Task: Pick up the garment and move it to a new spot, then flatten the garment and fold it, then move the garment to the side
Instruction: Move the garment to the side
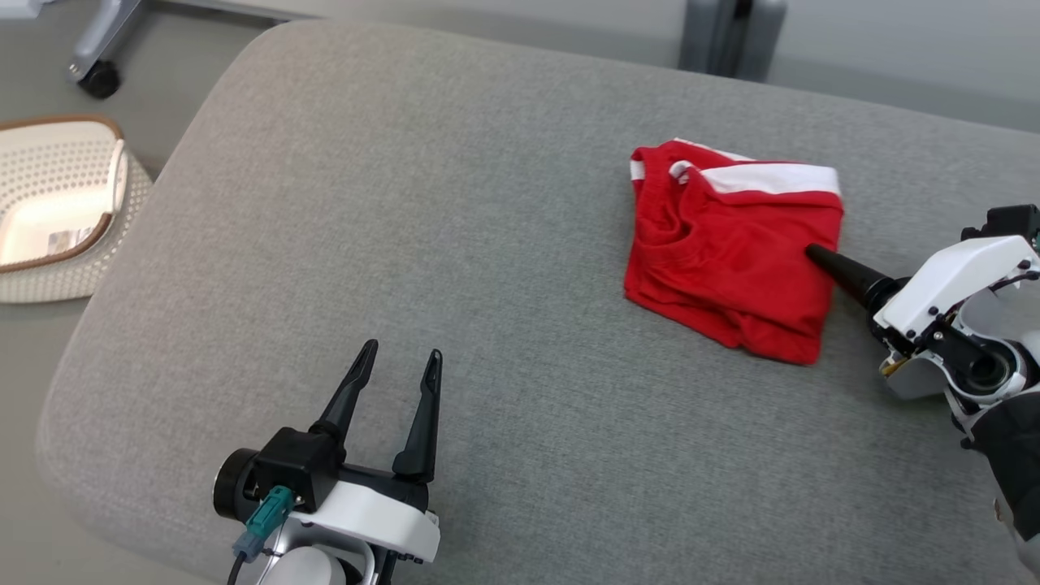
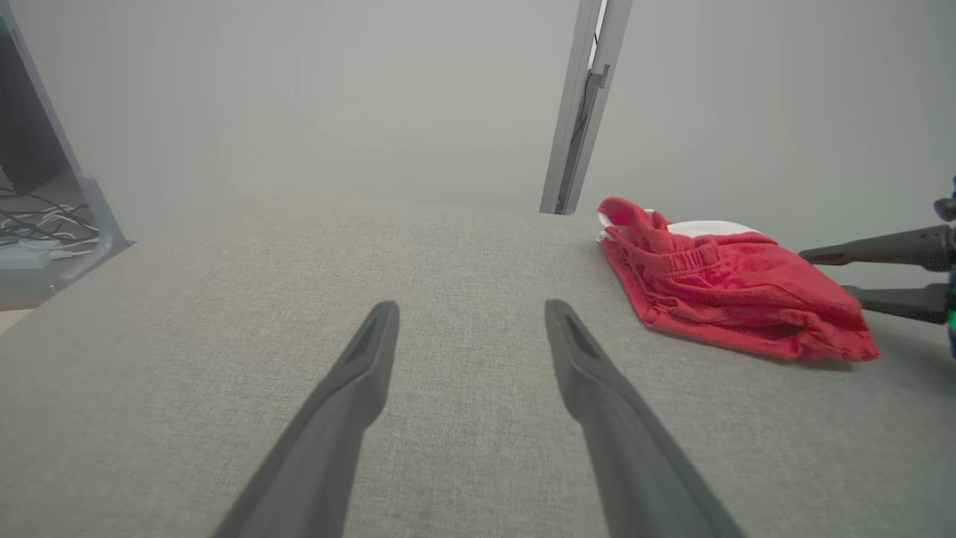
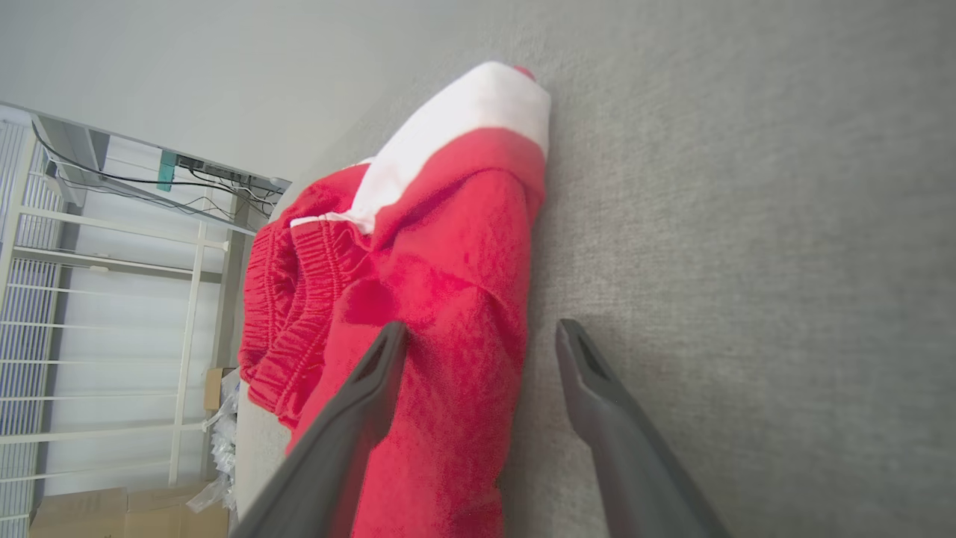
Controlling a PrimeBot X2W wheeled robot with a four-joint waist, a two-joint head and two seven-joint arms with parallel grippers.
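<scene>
Surface: broad grey woven cushion point(image 1: 455, 244), rounded corners, evenly lit
Floor: plain grey floor point(image 1: 41, 89) to the cushion's left
Basket: white perforated basket point(image 1: 73, 276), brown rim, standing on the floor
Castor: black castor point(image 1: 99, 79) under a grey leg
Wall: pale wall point(image 2: 299, 97), bare
Rack: white wire rack point(image 3: 112, 263), cardboard boxes point(image 3: 89, 512) beside it

Shows the garment point(image 1: 727, 260) at upper right of the head view: red with a white band along the top edge (gathered elastic waistband visible at left), folded into a compact, roughly square bundle.
</scene>
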